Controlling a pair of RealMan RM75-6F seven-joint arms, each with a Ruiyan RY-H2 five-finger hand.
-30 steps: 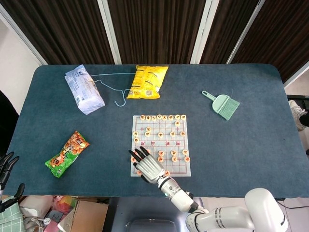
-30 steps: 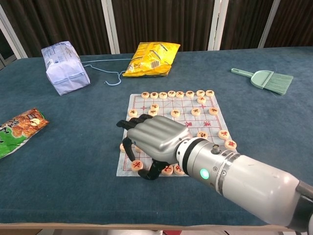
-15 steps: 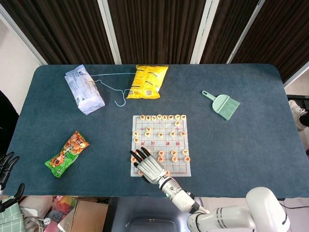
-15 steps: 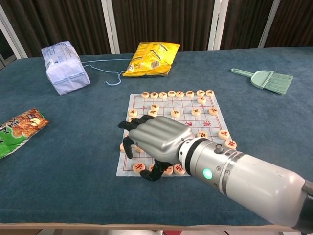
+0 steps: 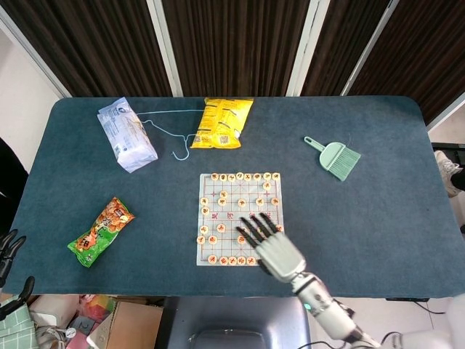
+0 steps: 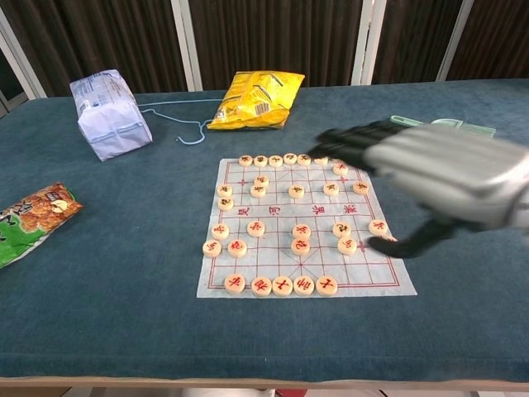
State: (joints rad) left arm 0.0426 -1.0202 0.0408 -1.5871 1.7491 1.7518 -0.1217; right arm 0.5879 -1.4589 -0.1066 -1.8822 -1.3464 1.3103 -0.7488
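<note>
A white paper chess board (image 5: 231, 198) (image 6: 270, 261) lies in the middle of the blue table, set with several round wooden pieces. A row of pieces (image 6: 281, 285) lines its near edge and another row lines its far edge. My right hand (image 5: 272, 246) (image 6: 442, 175) hovers over the board's right side, blurred in the chest view, with its fingers spread and nothing in it. Dark fingers of my left hand (image 5: 9, 246) show at the lower left edge of the head view, off the table, apart and holding nothing.
At the back lie a yellow chip bag (image 5: 221, 122) (image 6: 256, 99), a white-blue pack (image 5: 127, 134) (image 6: 109, 114) and a thin blue hanger (image 5: 171, 134). A green-orange snack bag (image 5: 102, 231) (image 6: 29, 219) lies left. A green hand brush (image 5: 334, 156) lies back right.
My right hand has lifted from the board's near-left corner and swung over to the right side, opening its fingers. The pieces it covered now show.
</note>
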